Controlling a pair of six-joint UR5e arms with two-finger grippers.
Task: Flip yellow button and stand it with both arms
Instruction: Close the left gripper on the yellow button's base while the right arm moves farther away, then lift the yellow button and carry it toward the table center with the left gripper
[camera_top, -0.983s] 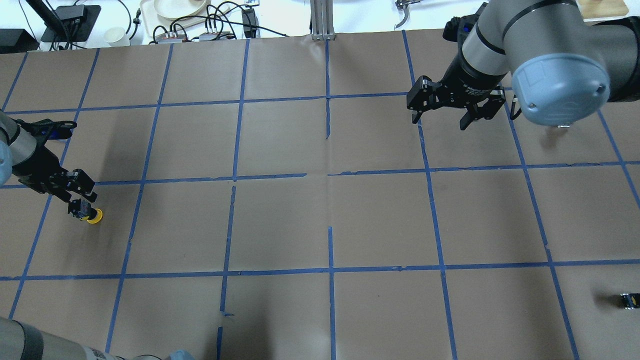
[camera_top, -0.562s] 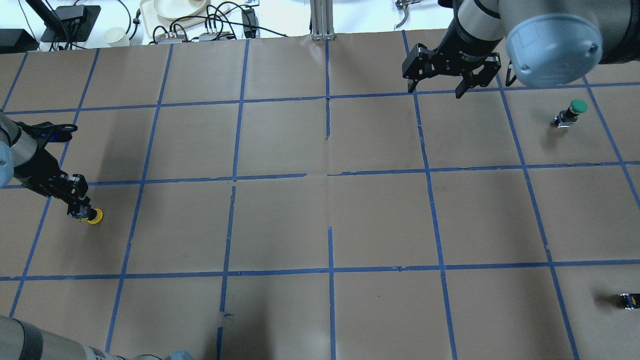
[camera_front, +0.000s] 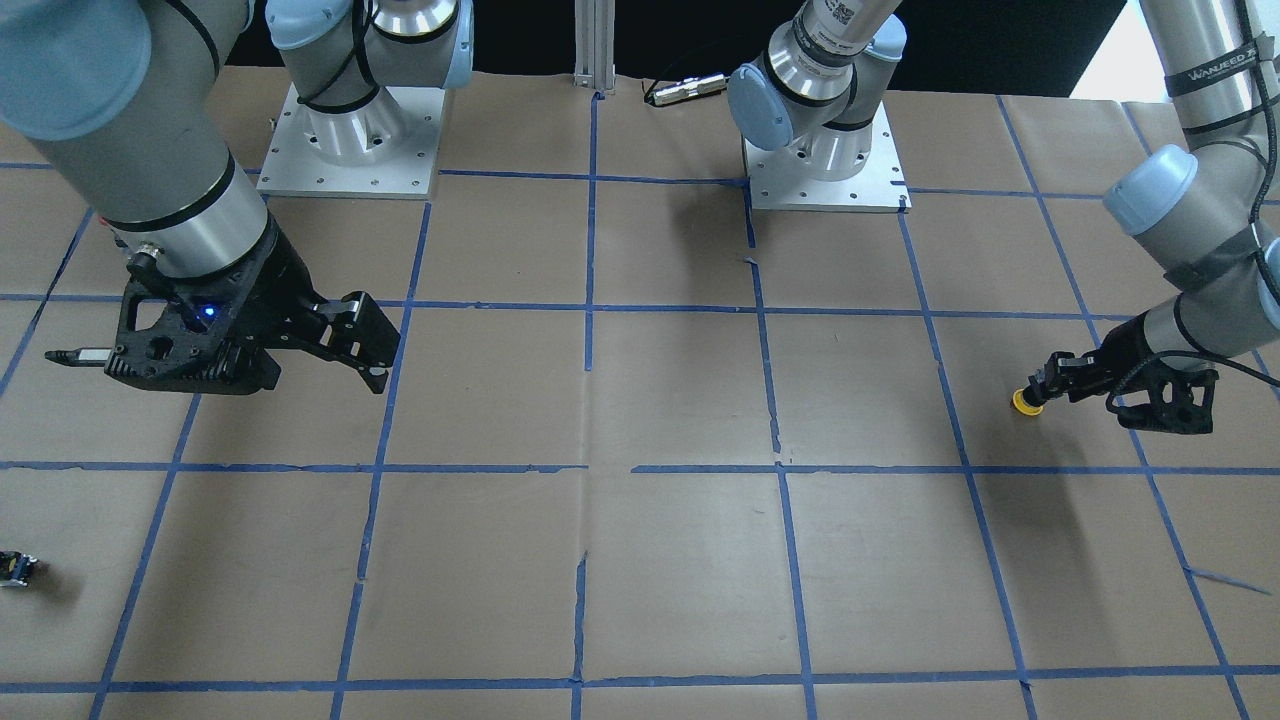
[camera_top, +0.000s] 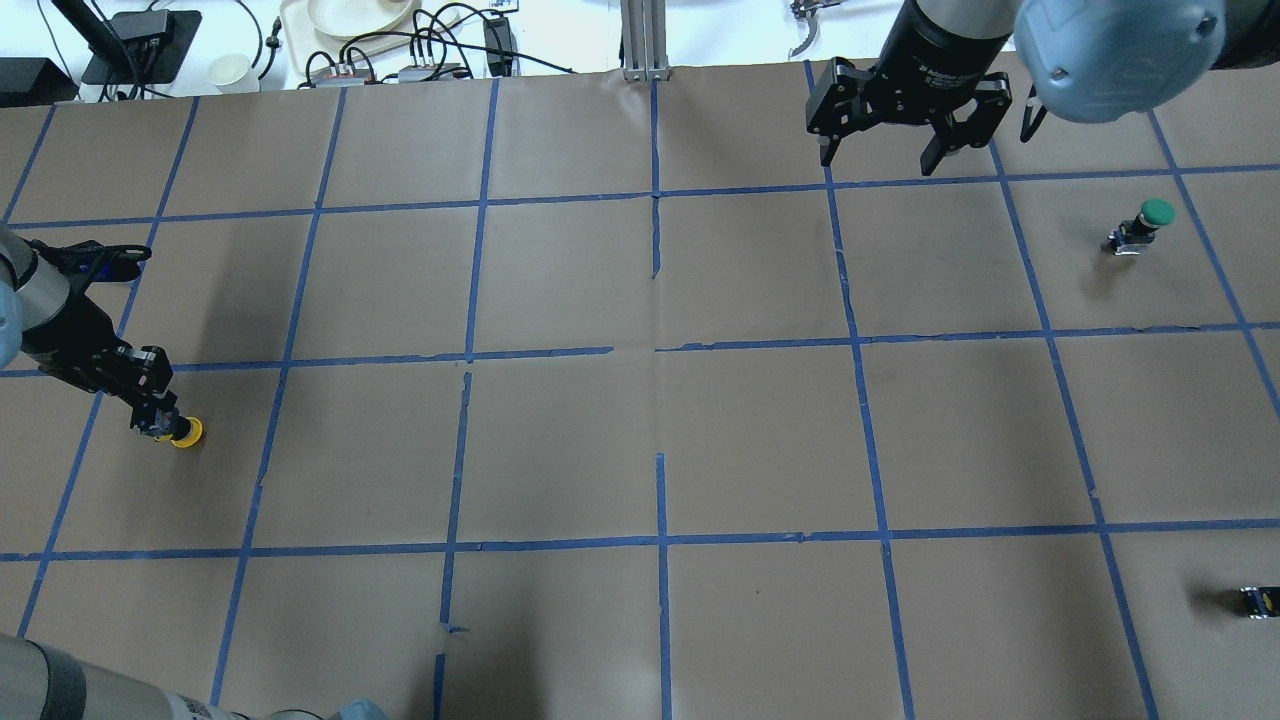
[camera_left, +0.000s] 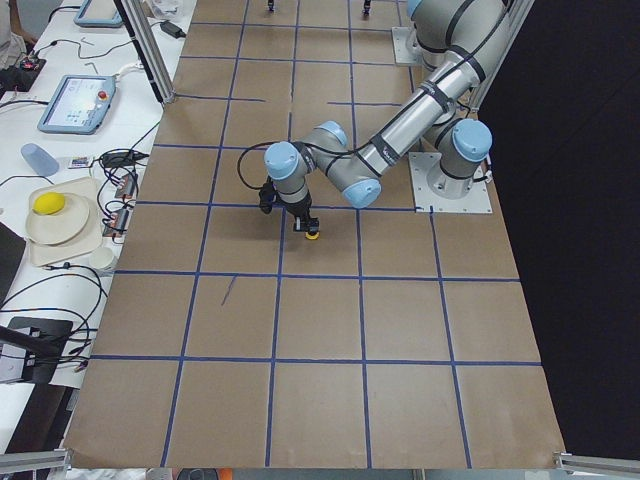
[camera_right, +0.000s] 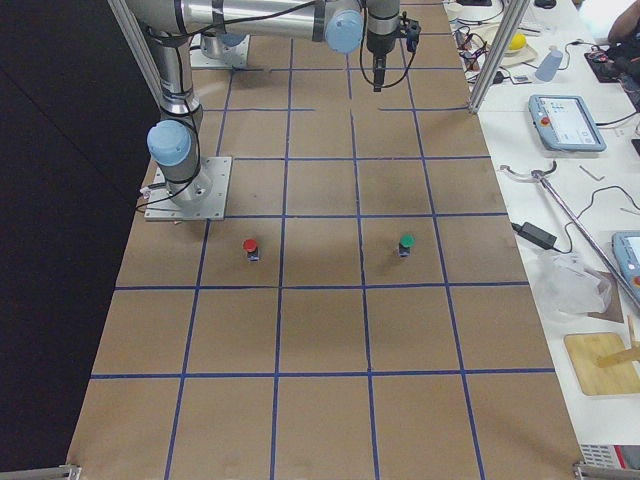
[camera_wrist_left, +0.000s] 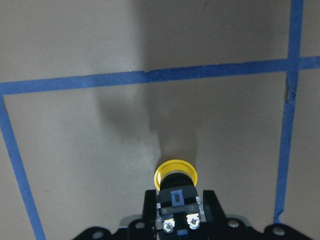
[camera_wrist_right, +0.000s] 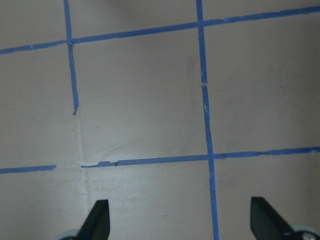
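Note:
The yellow button is at the table's left side, its yellow cap pointing away from my left wrist and low at the paper. My left gripper is shut on its black base. The left wrist view shows the cap just ahead of the fingers, with the base's screw terminals facing the camera. The button also shows in the front view and the left view. My right gripper is open and empty, high over the far right of the table; its fingertips frame bare paper.
A green-capped button stands upright at the right. A red-capped button stands near the right arm's base. Its black base shows at the near right edge. Blue tape lines grid the brown paper.
My left gripper has shut on the yellow button's base. My right arm has moved towards the far edge, uncovering the green button.

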